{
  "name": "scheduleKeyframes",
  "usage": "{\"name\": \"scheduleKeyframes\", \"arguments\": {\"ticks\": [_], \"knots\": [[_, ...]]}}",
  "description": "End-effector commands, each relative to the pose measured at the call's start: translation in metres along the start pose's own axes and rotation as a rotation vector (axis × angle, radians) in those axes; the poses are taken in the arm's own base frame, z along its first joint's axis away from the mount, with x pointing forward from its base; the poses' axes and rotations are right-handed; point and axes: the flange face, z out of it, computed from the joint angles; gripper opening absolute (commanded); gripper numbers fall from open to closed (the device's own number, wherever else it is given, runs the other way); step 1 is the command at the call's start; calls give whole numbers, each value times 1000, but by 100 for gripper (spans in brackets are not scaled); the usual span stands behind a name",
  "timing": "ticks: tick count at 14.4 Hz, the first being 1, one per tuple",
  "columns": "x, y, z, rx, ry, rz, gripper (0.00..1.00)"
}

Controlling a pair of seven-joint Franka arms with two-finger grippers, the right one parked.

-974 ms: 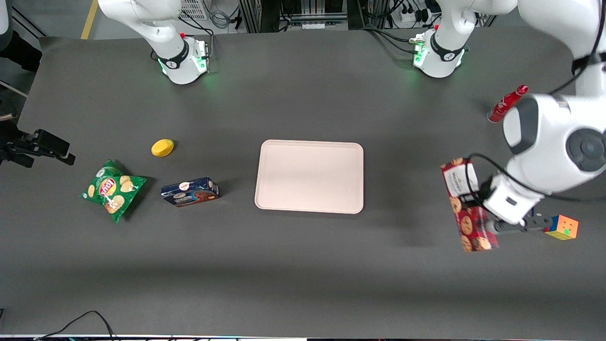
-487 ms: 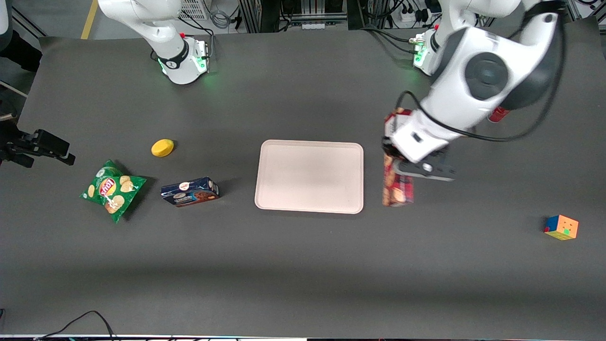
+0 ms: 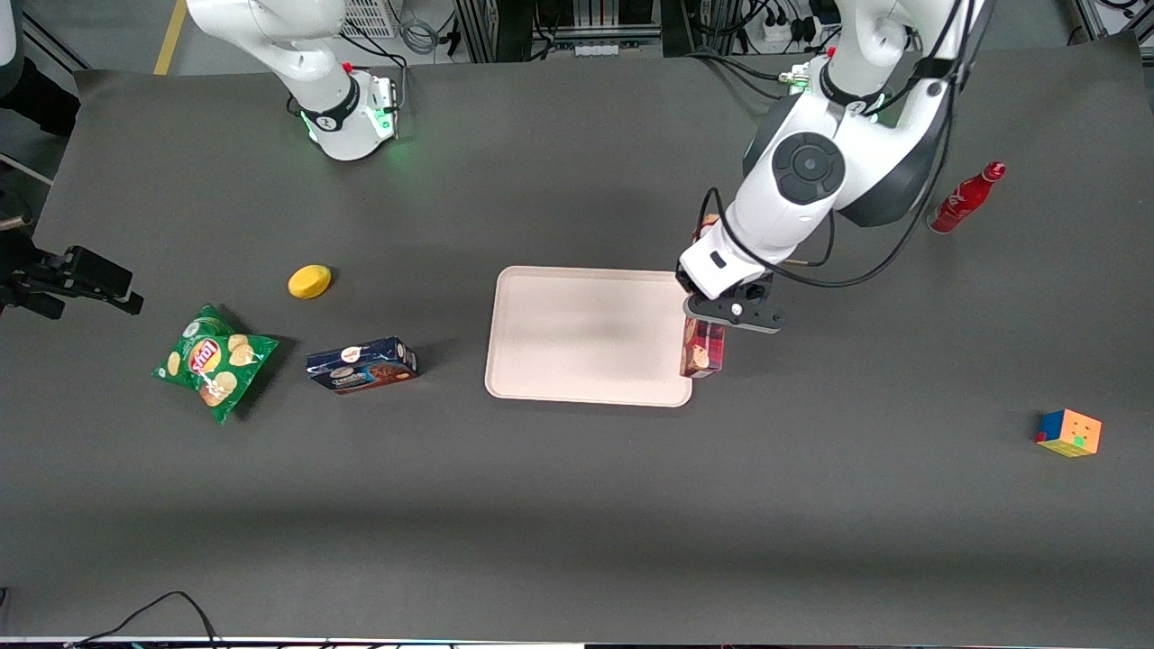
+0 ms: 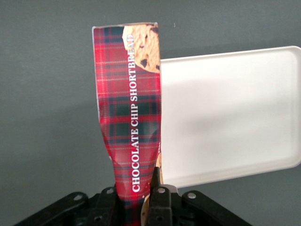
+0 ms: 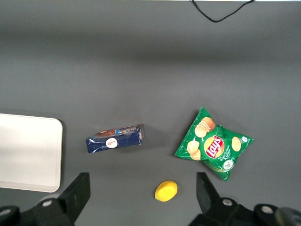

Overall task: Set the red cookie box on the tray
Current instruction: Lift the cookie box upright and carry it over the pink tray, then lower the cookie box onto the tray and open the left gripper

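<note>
Dark grey worktop (image 3: 577,505) fills the frame; right of centre, the tool (image 3: 712,315) is clamped near the middle of the long dark-red plaid cardboard cookie box (image 4: 129,108) — held over the edge of the pale cream-pink rectangular tray (image 3: 586,335). Light and stiff, the carton is judged crushable; the hold near the middle steadies it.

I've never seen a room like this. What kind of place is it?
Probably a robot lab. Two white robot arms are bolted to a dark table; the gripper holds the red cookie box over the edge of the tray, with cables and power strips at the table's edge.
</note>
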Motion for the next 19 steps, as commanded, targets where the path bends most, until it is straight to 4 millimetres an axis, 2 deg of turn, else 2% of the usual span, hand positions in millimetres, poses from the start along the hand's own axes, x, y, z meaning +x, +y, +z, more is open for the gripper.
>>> {"name": "scheduleKeyframes", "arguments": {"ticks": [1,4,7,12,15,19], "knots": [[-36,19,39,11,116,-57,0],[-41,25,83,95,168,-46,0],[-37,27,110,78,192,-28,0],[-35,30,141,44,211,-20,0],[-45,45,152,29,207,-78,0],[-45,42,163,47,199,-64,0]]}}
